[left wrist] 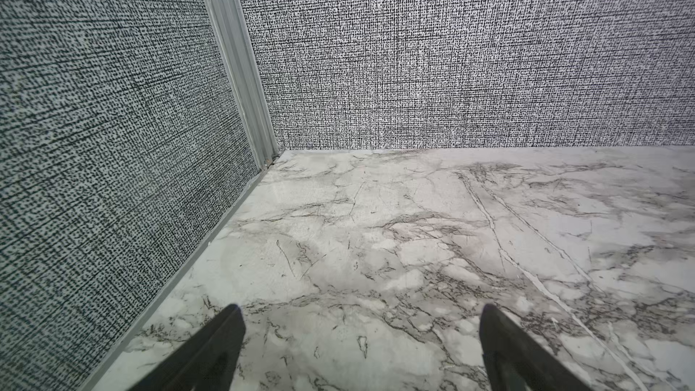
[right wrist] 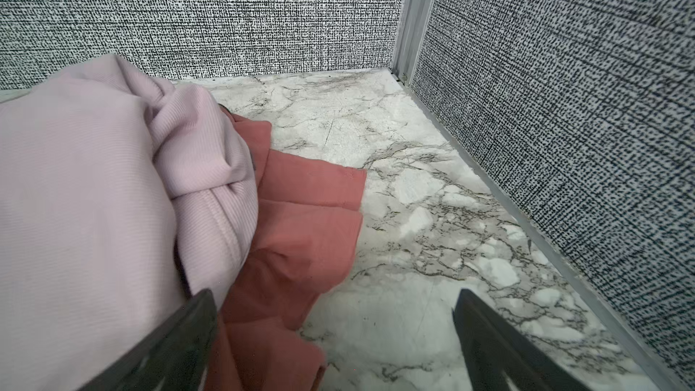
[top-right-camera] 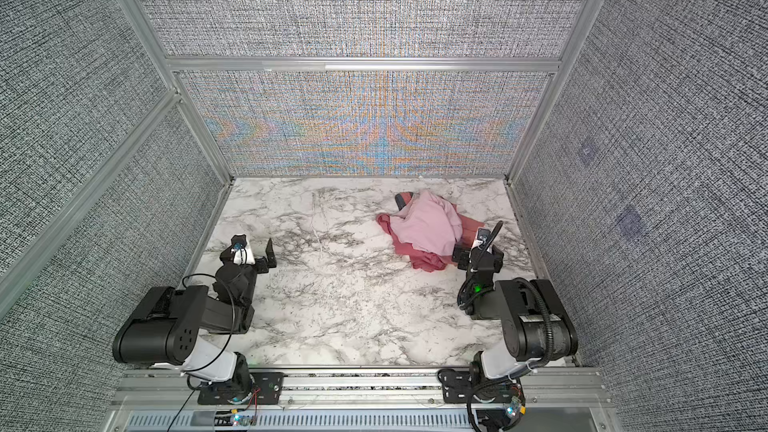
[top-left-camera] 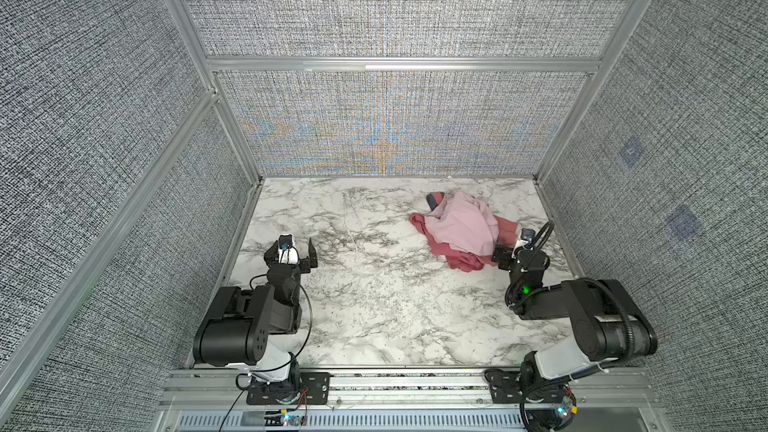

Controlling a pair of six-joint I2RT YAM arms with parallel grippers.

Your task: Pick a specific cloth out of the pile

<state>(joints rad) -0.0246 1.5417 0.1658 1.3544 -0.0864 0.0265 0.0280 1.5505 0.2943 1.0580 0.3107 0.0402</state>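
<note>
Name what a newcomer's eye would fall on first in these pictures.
The pile of pink garments at the far right of the marble table, a pale lilac-pink cloth on top and a rose-red cloth peeking out beneath. Next, the right gripper, open beside it, and the left gripper, open over bare marble.

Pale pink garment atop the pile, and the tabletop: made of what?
Pale pink garment: soft ribbed knit, matte; fine ribs and soft folds show. Tabletop: white marble look, grey veins, faint sheen; stone or printed laminate, cannot tell.
</note>
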